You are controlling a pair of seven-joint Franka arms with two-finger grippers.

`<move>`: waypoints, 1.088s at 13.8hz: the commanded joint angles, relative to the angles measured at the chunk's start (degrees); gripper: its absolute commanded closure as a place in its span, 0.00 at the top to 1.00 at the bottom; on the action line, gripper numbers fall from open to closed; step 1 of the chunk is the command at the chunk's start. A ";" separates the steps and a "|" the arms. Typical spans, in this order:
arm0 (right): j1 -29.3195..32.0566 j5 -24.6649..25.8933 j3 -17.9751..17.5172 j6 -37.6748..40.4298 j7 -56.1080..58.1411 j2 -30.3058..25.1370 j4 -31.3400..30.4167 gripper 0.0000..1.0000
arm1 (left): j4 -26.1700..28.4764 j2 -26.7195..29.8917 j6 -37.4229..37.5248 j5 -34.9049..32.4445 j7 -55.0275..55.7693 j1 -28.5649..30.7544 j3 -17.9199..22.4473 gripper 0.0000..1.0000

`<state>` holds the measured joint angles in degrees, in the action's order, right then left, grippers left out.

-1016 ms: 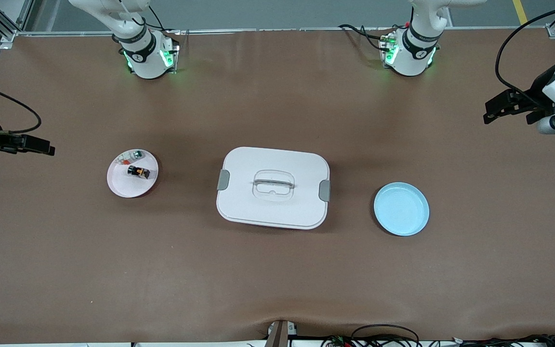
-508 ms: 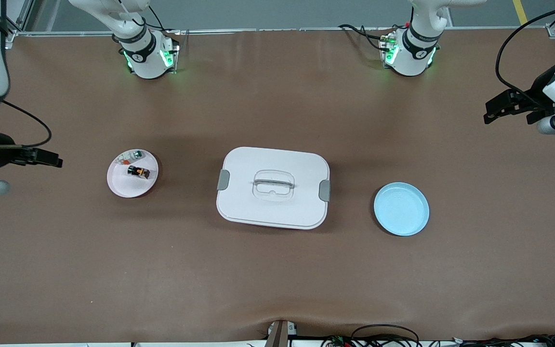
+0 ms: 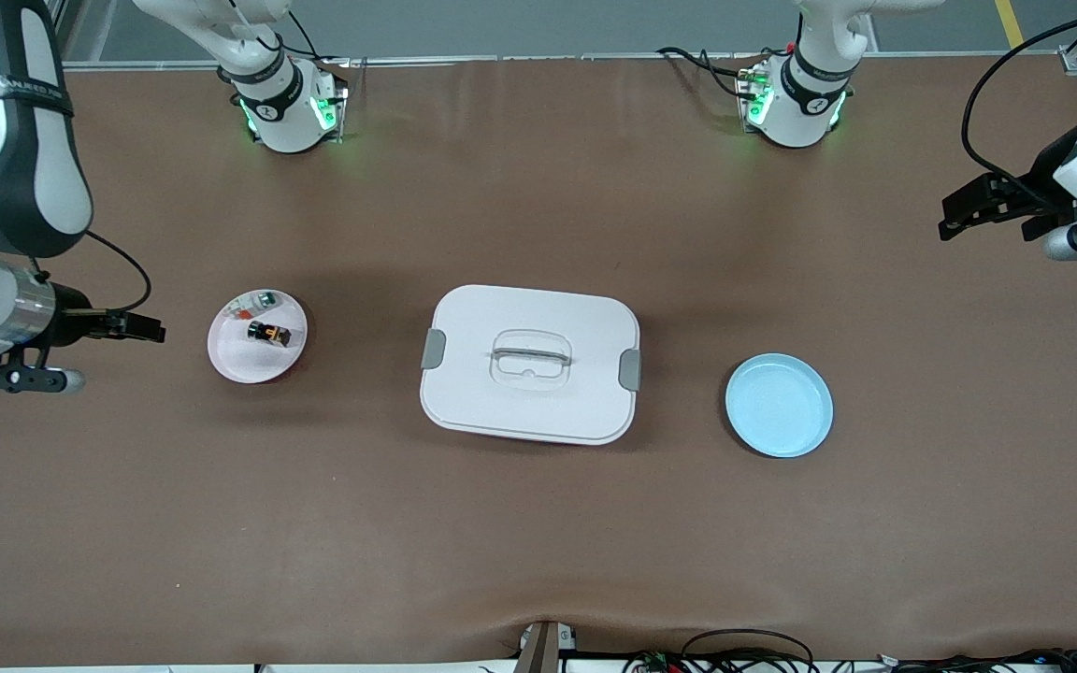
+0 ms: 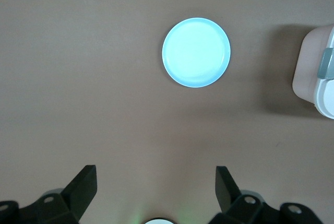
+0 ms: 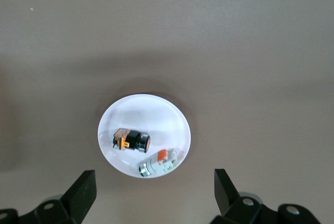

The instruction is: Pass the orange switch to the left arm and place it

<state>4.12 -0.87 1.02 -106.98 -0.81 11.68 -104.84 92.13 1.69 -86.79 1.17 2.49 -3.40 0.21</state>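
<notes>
The orange switch [image 3: 269,334] [image 5: 131,140], a tiny black block with orange markings, lies on a small white plate [image 3: 237,360] [image 5: 141,112] toward the right arm's end of the table. My right gripper [image 3: 150,329] [image 5: 154,177] hovers open and holds nothing. It is just off that plate's rim, on the side away from the box. The white box [image 3: 520,313] [image 4: 313,72] stands mid-table with its lid on. My left gripper [image 3: 954,213] [image 4: 156,174] waits open and holding nothing over the left arm's end of the table.
A light blue plate [image 3: 779,405] [image 4: 196,52] with nothing on it sits between the box and the left arm's end. A whitish part with green and red bits [image 3: 253,301] [image 5: 158,162] shares the white plate with the switch. Cables [image 3: 744,654] run along the table's near edge.
My right arm has swung in from the table's end toward the white plate, its gripper still open. The left arm has not moved.
</notes>
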 commanded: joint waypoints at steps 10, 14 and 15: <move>-5.96 1.48 -0.76 -18.00 -10.96 -5.88 -20.49 1.00 | -0.46 -0.10 0.92 0.67 -0.56 0.32 0.14 1.00; -6.93 1.48 -0.76 -18.35 -15.97 -5.35 -20.85 1.00 | -0.29 -0.19 0.92 0.67 -0.56 0.32 0.14 1.00; -6.93 1.57 -0.67 -18.79 -15.97 -5.35 -21.37 1.00 | -0.29 -0.11 0.92 0.67 -0.56 0.32 0.14 1.00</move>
<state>-2.45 -0.66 0.39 -124.78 -14.56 8.04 -124.15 92.20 1.58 -86.74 1.25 2.49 -3.30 0.24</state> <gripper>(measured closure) 0.000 0.000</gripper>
